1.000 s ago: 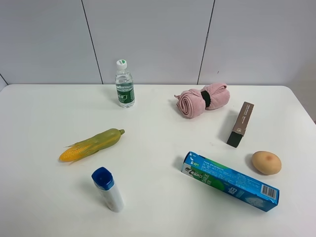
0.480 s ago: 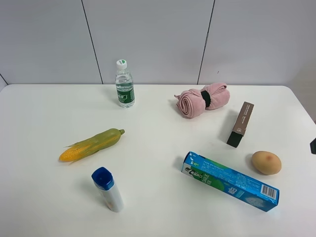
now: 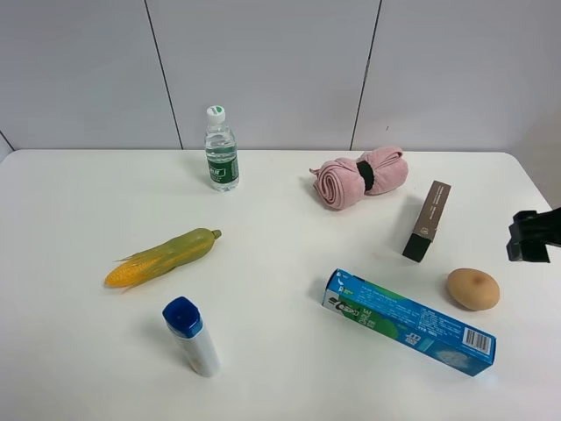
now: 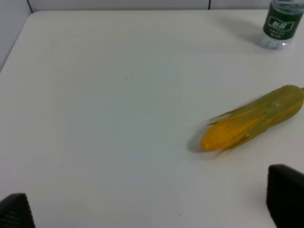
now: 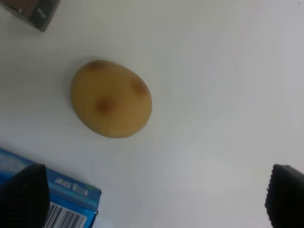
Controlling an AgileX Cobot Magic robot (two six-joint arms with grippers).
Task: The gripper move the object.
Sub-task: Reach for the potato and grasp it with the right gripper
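The object, a tan-yellow oval potato [image 3: 473, 288] with pinkish-brown spots, lies on the white table at the right. It also shows in the right wrist view [image 5: 111, 98]. My right gripper [image 3: 530, 237] enters from the right edge of the exterior view, above and to the right of the potato. In the right wrist view the gripper [image 5: 154, 199] is open and empty, its fingertips wide apart, and the potato lies ahead of them, apart from both. My left gripper [image 4: 152, 209] is open and empty, and it is out of the exterior view.
A blue toothpaste box [image 3: 408, 321] lies just left of the potato. A brown box [image 3: 427, 221] stands behind it. A pink towel roll [image 3: 359, 177], a water bottle [image 3: 222, 151], a corn cob [image 3: 162, 257] and a blue-capped white bottle [image 3: 191, 336] lie further left.
My right gripper has come into the exterior view from the right edge and moved left toward the potato. The objects on the table have not moved.
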